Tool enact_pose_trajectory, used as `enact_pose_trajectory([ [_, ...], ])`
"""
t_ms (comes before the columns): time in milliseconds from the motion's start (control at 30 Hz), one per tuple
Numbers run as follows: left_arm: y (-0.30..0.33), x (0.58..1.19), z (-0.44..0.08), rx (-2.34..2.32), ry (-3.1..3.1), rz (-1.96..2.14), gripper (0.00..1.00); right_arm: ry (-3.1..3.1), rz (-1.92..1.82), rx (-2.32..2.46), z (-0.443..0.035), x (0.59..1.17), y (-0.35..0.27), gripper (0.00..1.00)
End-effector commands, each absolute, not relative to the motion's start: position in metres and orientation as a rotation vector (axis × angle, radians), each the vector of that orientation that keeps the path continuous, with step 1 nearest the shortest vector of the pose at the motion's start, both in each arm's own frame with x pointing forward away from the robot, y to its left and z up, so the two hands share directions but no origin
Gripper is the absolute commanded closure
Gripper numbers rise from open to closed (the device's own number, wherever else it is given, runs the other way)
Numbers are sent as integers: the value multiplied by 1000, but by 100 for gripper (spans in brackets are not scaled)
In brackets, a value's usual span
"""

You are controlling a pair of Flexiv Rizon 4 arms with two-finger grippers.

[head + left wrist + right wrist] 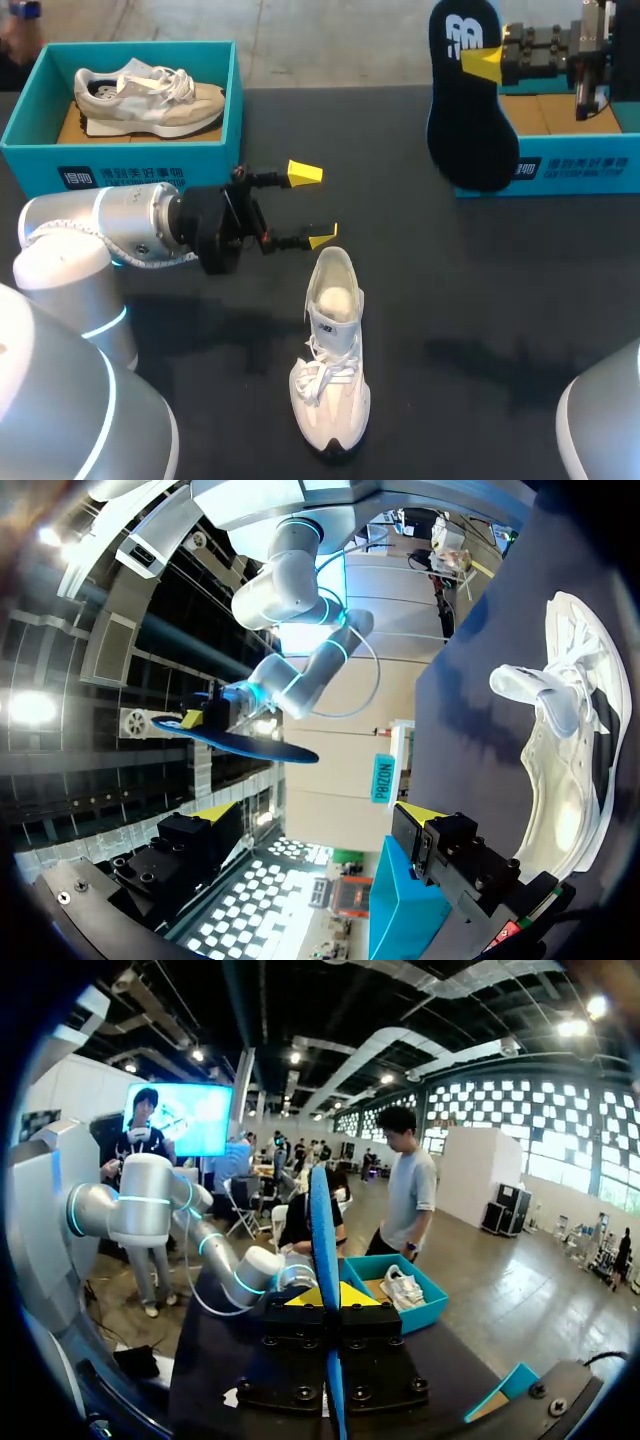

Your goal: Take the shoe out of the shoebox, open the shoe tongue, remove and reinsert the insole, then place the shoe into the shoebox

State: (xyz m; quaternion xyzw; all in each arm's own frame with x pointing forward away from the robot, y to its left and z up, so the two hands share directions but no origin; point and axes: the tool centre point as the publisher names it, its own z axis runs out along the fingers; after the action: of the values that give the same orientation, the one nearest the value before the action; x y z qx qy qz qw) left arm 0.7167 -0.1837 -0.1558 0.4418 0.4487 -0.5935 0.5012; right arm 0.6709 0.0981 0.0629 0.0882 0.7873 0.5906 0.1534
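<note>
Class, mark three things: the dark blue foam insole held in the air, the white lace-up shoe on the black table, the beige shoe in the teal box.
Dark blue foam insole (470,140): head view, its wide end.
White lace-up shoe (322,378): head view, its laces.
Beige shoe (165,112): head view, its side panel.

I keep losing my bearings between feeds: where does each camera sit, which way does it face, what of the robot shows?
Head view: above and behind, looking down on the table; left gripper open beside the white shoe, right gripper holding the insole.
Left wrist view: on that wrist, facing across the table past its fingers; white shoe beside them, right arm beyond.
Right wrist view: on that wrist; insole edge-on between its fingers, left arm beyond.
All three share the insole.
</note>
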Motion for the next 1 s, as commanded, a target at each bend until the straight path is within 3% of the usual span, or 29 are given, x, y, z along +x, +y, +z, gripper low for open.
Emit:
enact_pose_trajectory([
  [33,-185,716,-156,1065,1085,-1432,0,2270,1637,179,58,670,101,100],
  [133,-185,716,-156,1065,1085,-1432,0,2268,1509,-106,48,673,109,100],
  [367,-185,716,-156,1065,1085,-1432,0,1995,1598,-463,24,674,111,100],
  [1000,-185,716,-156,1065,1085,-1432,0,1959,1587,-556,20,673,116,100],
])
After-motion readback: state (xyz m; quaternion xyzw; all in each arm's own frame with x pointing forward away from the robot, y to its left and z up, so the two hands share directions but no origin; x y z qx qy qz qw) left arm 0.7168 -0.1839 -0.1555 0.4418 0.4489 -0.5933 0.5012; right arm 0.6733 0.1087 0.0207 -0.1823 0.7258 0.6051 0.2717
